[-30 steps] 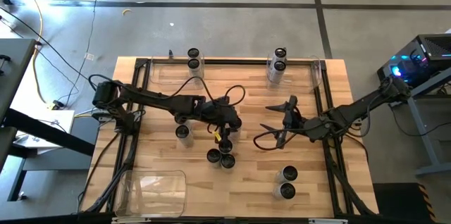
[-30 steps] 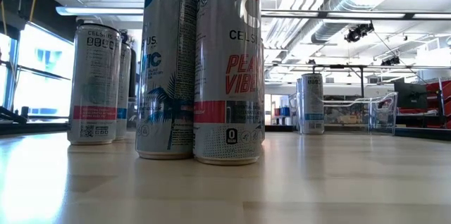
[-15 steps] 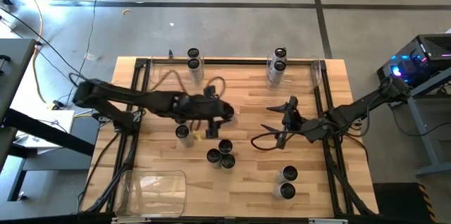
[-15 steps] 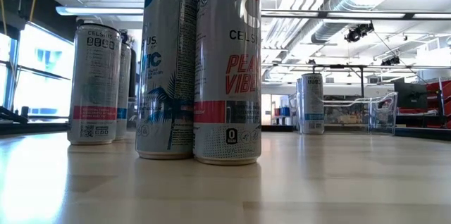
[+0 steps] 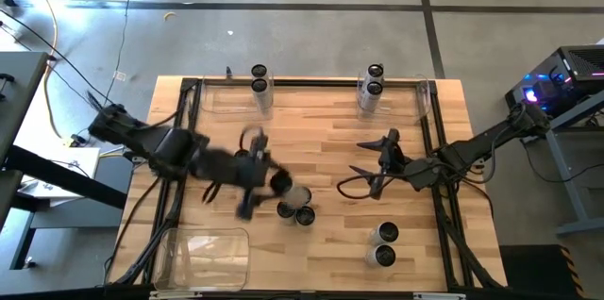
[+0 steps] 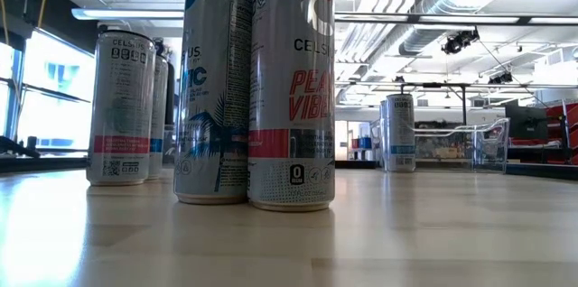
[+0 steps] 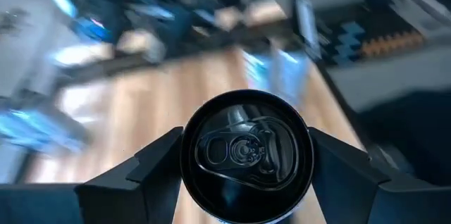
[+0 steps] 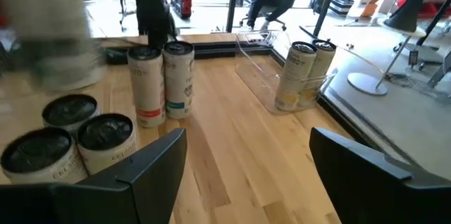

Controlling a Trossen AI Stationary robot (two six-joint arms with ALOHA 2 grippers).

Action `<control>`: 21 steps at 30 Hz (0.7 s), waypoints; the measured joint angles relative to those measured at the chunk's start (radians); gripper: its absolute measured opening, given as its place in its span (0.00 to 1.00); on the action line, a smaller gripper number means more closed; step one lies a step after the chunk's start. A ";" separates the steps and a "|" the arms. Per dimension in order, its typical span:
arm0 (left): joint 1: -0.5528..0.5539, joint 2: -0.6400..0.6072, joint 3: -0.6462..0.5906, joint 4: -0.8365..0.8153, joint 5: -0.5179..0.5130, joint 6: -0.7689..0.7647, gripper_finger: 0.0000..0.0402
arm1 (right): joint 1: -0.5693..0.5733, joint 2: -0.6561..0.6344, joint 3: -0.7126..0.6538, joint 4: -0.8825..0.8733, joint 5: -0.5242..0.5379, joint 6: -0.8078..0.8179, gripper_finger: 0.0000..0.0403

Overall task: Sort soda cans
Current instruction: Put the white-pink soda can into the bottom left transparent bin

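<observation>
The soda cans are silver cylinders with dark tops. My left gripper point(image 5: 288, 190) is shut on one can point(image 7: 245, 150), raised above the table's middle. Three cans point(image 5: 295, 212) stand just near of it; in the low view two of them are the front pair point(image 6: 257, 88), with other cans point(image 6: 120, 106) behind to the left. Two more cans point(image 5: 384, 243) stand near right. My right gripper point(image 5: 376, 163) hovers open right of centre, with nothing between its fingers point(image 8: 169, 157). My left gripper has the can pinched between its two fingers, one on each side of the can's wall just below the top rim point(image 7: 187, 162). The fingers run along the can from its top end. The can is lifted clear and tilted, its bottom end pointing away from the arm.
A clear bin point(image 5: 226, 102) at the far left holds two cans point(image 5: 260, 81). Another clear bin point(image 5: 411, 100) at the far right holds two cans point(image 5: 374, 83). A third clear bin point(image 5: 203, 253) lies at the near left corner. A black frame rail point(image 5: 311, 82) borders the table.
My left gripper has risen from the group of cans in the middle and swung toward the table's left and near side, carrying its can. The can has come up off the table and tipped from upright to tilted. In the low view the gripper has left the picture upward.
</observation>
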 joint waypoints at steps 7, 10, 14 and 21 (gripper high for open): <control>-0.216 0.049 0.147 -0.182 -0.006 -0.207 0.60 | 0.000 0.000 0.000 0.049 0.000 0.021 0.73; -0.290 0.059 0.157 -0.221 -0.006 -0.355 0.60 | 0.000 0.000 0.000 0.067 0.000 0.016 0.73; -0.372 0.077 0.157 -0.358 -0.052 -0.616 0.60 | 0.000 0.001 0.000 0.073 0.000 0.011 0.73; -0.478 0.123 0.062 -0.530 -0.175 -0.985 0.60 | 0.000 0.001 0.000 0.071 -0.001 -0.005 0.73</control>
